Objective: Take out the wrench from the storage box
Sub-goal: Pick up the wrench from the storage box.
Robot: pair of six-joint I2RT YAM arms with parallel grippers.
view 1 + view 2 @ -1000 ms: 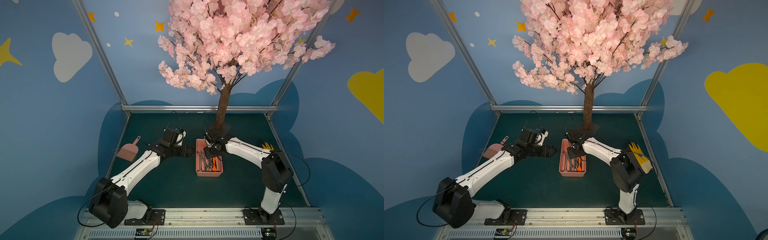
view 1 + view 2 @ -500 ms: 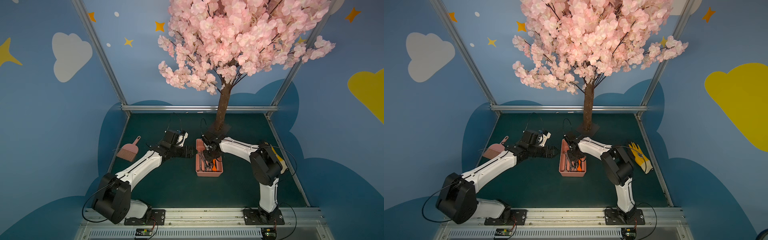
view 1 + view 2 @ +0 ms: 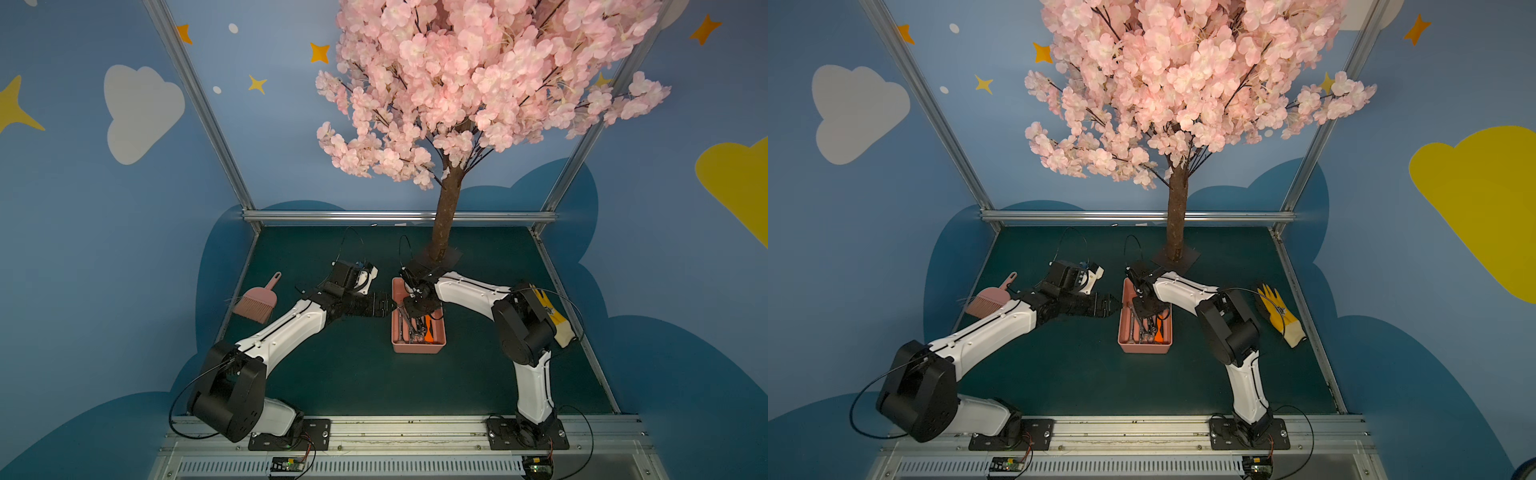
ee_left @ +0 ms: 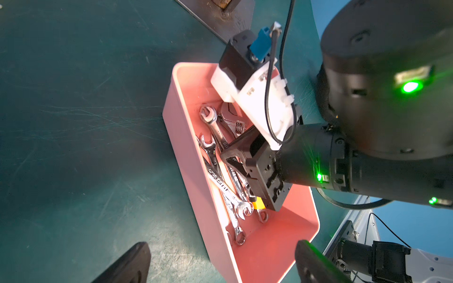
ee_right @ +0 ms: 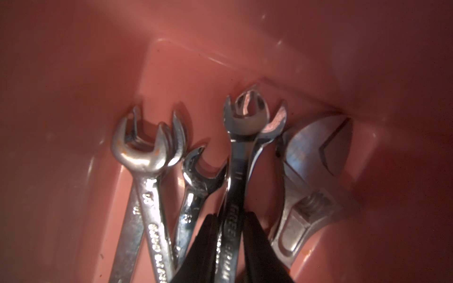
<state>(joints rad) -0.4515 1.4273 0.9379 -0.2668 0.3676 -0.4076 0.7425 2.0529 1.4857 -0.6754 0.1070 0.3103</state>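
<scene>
A wrench (image 5: 236,169) lies atop other wrenches (image 5: 147,186) in the storage box (image 3: 417,348), open head toward the far end wall, its shank pinched between the narrow jaws of the right gripper (image 5: 230,216), apparently for a lift. The left gripper (image 3: 384,306) hangs wide open just outside the box's left wall, seemingly ready to steady it.

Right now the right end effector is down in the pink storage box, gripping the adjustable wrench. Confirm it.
Wrong tool. The right end effector is down in the storage box, but it grips the shank of a combination wrench; the adjustable wrench lies beside that, outside its grip. The right wrist view shows it.
</scene>
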